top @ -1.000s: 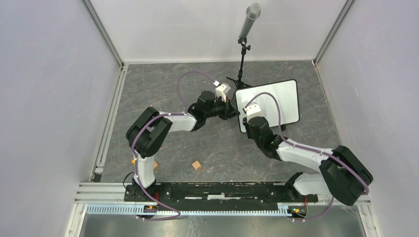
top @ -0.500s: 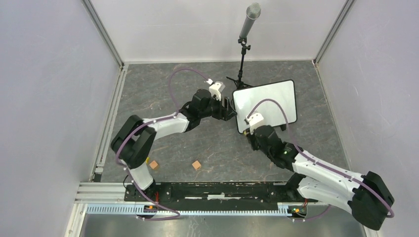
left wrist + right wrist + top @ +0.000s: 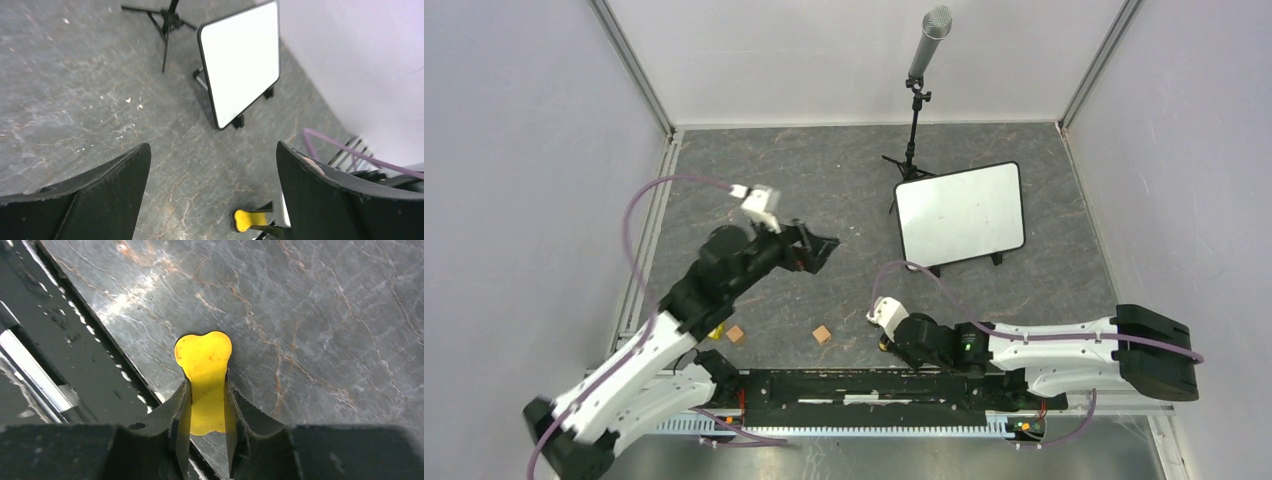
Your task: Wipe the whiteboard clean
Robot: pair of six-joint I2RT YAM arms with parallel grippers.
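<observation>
Right gripper [image 3: 205, 388] pinches a yellow piece [image 3: 202, 352] just beside the black rail [image 3: 60, 355], so a low swing could knock it loose.

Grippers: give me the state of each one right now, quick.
Left gripper: open, holding nothing.
Right gripper: closed on a yellow bone-shaped piece.
</observation>
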